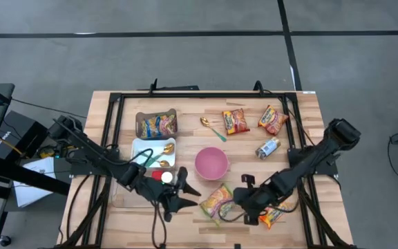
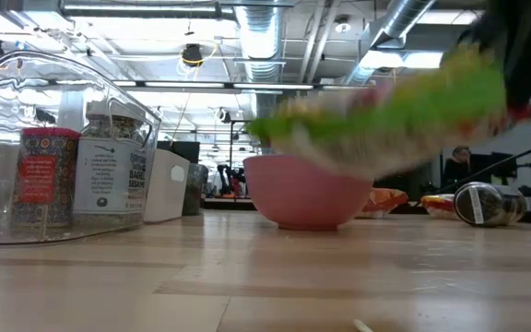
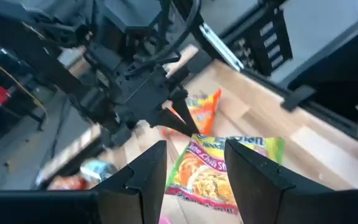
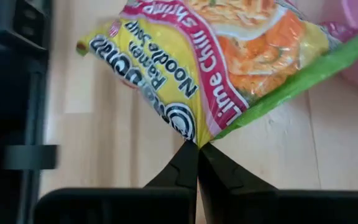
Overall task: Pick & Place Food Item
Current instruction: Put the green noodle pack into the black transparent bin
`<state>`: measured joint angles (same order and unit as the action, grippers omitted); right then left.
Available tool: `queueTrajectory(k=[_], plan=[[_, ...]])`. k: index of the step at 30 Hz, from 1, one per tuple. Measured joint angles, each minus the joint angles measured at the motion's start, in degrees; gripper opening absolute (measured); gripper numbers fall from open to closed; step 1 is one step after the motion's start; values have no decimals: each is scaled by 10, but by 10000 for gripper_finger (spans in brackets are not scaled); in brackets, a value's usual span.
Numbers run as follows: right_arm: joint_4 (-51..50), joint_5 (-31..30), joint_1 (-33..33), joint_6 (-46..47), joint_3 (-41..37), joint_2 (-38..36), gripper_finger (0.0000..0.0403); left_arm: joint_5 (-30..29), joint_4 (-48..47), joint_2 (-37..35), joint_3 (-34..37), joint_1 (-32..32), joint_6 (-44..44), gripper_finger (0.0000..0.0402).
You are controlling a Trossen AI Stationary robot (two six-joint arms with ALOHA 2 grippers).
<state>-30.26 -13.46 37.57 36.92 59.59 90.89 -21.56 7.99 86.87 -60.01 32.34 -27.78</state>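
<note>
1. Right gripper (image 4: 197, 146): jaws pinched fully together on a corner of the noodle packet (image 4: 216, 59), yellow with a green edge.
2. Noodle packet sits near the front of the bench (image 1: 206, 225), just beside the pink bowl (image 1: 211, 163); low view shows it raised in front of the bowl.
3. Left gripper (image 1: 188, 194): jaws about half open, holding nothing, pointing at the packet from the other side.
4. Second orange packet (image 1: 271, 216) lies under the right arm.
</note>
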Motion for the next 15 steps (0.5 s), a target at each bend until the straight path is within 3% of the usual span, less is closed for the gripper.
queueTrajectory(k=[7, 15], plan=[[11, -77, 44, -23, 0, -36, 0, 10, 38, 0, 0, -1, -3, 158], [42, -199, 50, -53, 0, -75, 0, 32, 80, 14, 0, -9, 8, 196]])
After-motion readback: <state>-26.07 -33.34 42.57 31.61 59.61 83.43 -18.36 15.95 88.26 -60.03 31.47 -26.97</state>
